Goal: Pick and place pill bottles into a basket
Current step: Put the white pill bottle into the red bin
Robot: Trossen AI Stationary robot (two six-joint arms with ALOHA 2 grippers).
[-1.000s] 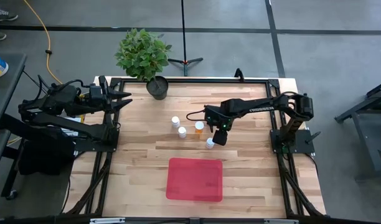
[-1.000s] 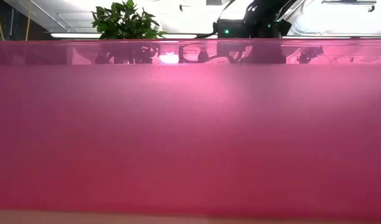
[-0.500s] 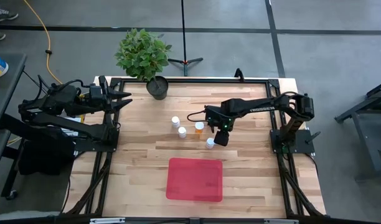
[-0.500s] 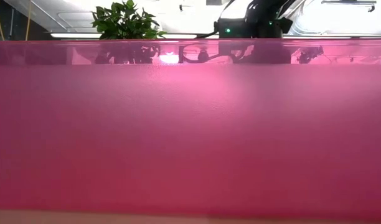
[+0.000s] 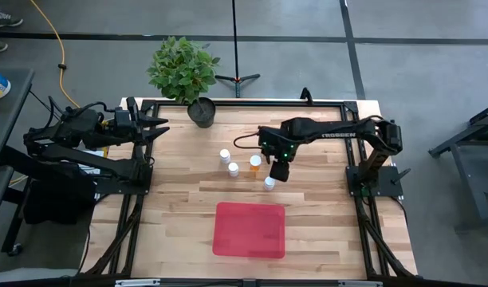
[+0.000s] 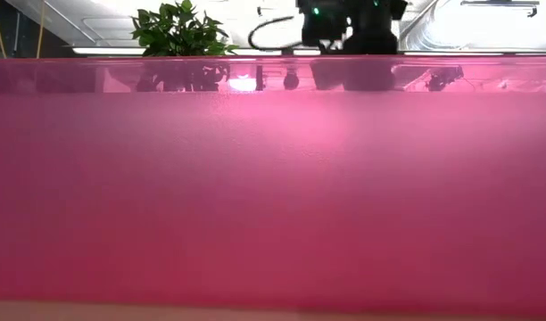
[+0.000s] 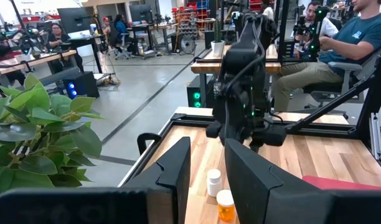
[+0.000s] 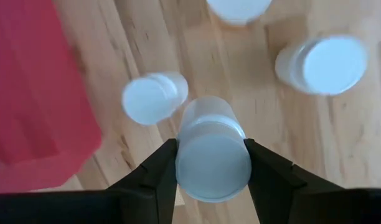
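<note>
My right hand (image 8: 210, 163) clamps a pill bottle (image 8: 212, 149) by its sides, lifted above the others so it can travel to the red basket (image 5: 249, 229).

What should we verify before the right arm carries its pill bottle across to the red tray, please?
1. Right gripper jaws shut on the held pill bottle: ok.
2. Red tray has bare floor for a drop: ok.
3. Clearance over the white-capped bottle standing between gripper and tray: cannot tell.
4. Left gripper parked at the table's left edge, off the path: ok.
5. Bottle centred in the jaws, right wrist view: ok.
</note>
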